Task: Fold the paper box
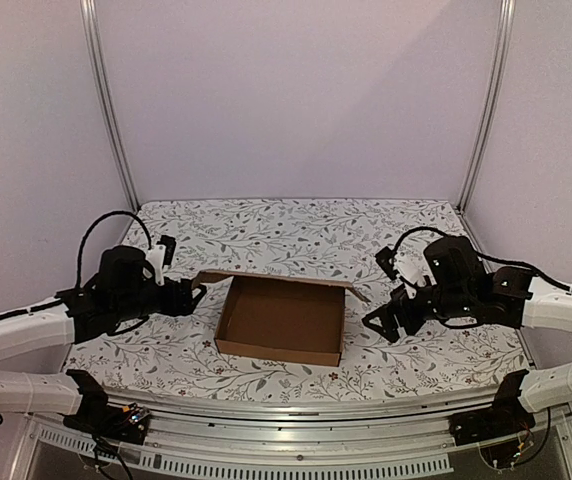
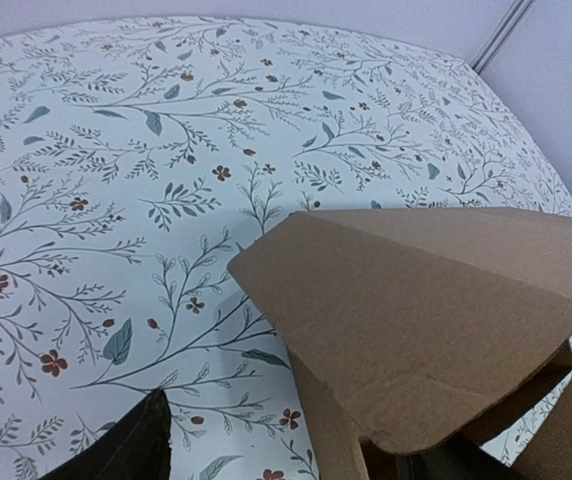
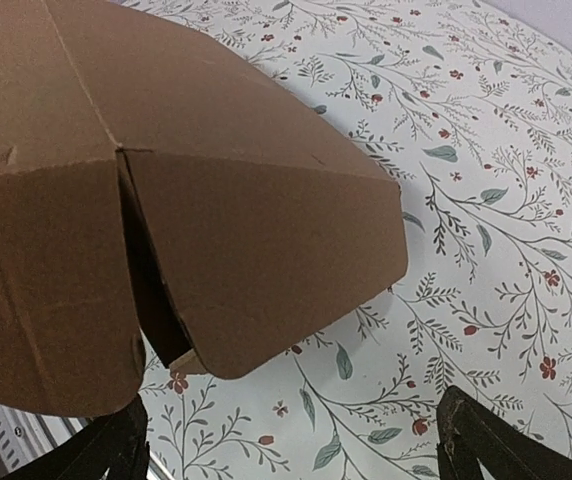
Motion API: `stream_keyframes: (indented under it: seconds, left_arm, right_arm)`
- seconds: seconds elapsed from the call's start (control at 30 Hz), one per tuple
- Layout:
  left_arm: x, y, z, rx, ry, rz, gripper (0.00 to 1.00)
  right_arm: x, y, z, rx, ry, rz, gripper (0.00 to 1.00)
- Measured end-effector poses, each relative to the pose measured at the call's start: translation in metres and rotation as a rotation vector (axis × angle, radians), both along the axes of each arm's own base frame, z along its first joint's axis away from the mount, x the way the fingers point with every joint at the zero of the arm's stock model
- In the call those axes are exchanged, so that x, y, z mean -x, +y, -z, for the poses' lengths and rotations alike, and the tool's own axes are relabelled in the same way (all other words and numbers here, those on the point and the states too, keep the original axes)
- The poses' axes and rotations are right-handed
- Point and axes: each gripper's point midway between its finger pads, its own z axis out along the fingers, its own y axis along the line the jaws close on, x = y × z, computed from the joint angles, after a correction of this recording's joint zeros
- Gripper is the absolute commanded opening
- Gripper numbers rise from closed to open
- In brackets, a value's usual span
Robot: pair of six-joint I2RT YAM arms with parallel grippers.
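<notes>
The paper box [image 1: 282,322] is a shallow brown cardboard tray in the middle of the table, its lid panel [image 1: 276,279] standing raised along its back edge. My left gripper [image 1: 198,292] is at the lid's left side flap [image 2: 416,310]; it is open, and the flap's edge reaches in between the jaws near the right one. Only the left finger [image 2: 138,447] shows plainly. My right gripper [image 1: 380,322] hovers just off the box's right side, wide open, with both fingertips [image 3: 496,440] over bare table below the box's rounded flap [image 3: 266,260].
A leaf-and-flower patterned cloth [image 1: 296,235] covers the table. White walls and metal posts [image 1: 111,110] enclose the back and sides. A metal rail [image 1: 296,425] runs along the near edge between the arm bases.
</notes>
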Motion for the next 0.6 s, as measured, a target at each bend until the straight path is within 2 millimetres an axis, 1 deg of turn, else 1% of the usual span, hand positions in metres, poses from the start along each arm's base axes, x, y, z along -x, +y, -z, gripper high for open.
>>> stream_keyframes:
  seconds: [0.17, 0.3, 0.37, 0.43, 0.57, 0.6]
  left_arm:
    - [-0.004, -0.005, -0.010, 0.009, -0.021, 0.014, 0.74]
    - [-0.007, -0.008, -0.012, 0.009, -0.023, 0.020, 0.74]
    - [-0.008, -0.009, -0.011, 0.007, -0.019, 0.021, 0.74]
    - [-0.009, -0.010, -0.010, 0.004, -0.017, 0.024, 0.74]
    - [-0.009, -0.010, -0.010, 0.004, -0.016, 0.025, 0.74]
    - [-0.009, -0.010, -0.010, 0.004, -0.017, 0.025, 0.74]
  right_arm:
    - [-0.018, 0.007, -0.015, 0.001, -0.157, -0.030, 0.99]
    - [-0.025, 0.012, -0.019, 0.016, -0.240, -0.071, 0.98]
    - [-0.028, 0.015, -0.021, 0.024, -0.272, -0.091, 0.95]
    - [-0.030, 0.021, -0.020, 0.031, -0.301, -0.119, 0.88]
    - [-0.033, 0.026, -0.017, 0.042, -0.322, -0.149, 0.61]
    - [-0.034, 0.027, -0.017, 0.043, -0.324, -0.152, 0.58]
